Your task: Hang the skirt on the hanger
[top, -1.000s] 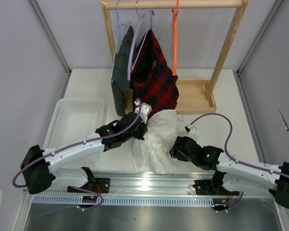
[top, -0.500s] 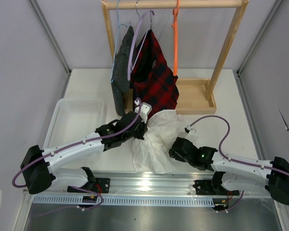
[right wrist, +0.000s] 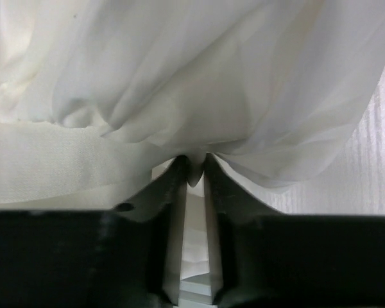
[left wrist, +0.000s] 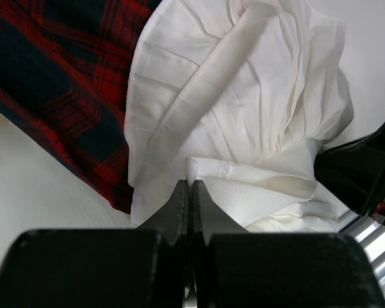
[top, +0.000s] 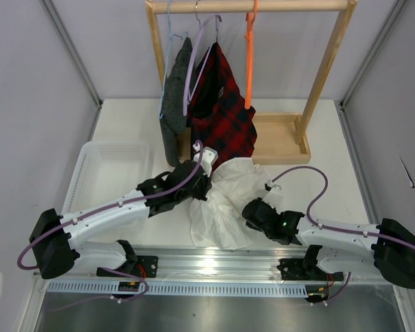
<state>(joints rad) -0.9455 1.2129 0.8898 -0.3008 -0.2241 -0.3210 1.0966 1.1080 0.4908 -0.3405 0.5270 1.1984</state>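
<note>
Well, skirt (top: 225, 200) crumpled on table (top: 124, 121), orange hanger (top: 250, 62) on rail (top: 283, 5)

Our L arm (top: 111, 211) stretched well above table, fwd and to right. L gripper (left wrist: 191, 187) jaws pressed tight, skirt (left wrist: 244, 115) fold pinched at tips. Our R arm (top: 339, 234) lies low, reaching left. R gripper (right wrist: 192, 170) tips nearly together, nipping bit of skirt. Grippers near each other, not touching.

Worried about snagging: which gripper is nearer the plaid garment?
Left. The left gripper pinches the skirt right beside the plaid garment; the right gripper grips the skirt's near edge, farther away.
</note>
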